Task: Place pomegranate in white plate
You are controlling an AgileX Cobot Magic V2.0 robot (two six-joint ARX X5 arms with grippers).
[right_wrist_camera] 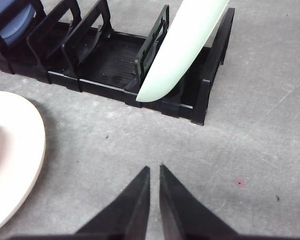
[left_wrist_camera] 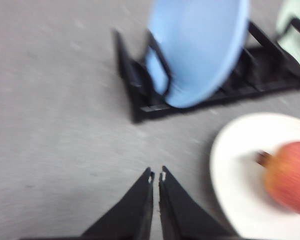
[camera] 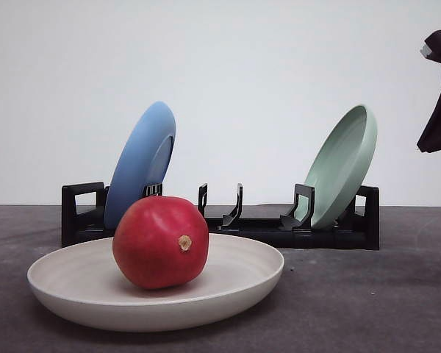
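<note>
Starting at the left, the left gripper (left_wrist_camera: 156,176) hangs above bare bench with its fingers together and nothing between them, the blue plate (camera: 141,163) leaning in the black dish rack (camera: 228,220) beyond it. Just to its right the pomegranate (camera: 161,241) sits inside the white plate (camera: 235,283), resting near the plate's middle with its tan stub turned toward the front camera. By that look the placing seems done, so what remains is a clean retreat: lift away from the plate without brushing its rim, since a round fruit on a shallow dish may roll at a nudge. Further right the pale green plate (camera: 342,165) leans in the rack, and the right gripper (right_wrist_camera: 154,172) hovers over open bench, fingers together and empty. The bench (camera: 367,294) is a matte grey, lightly speckled surface, and a plain white wall stands behind.
</note>
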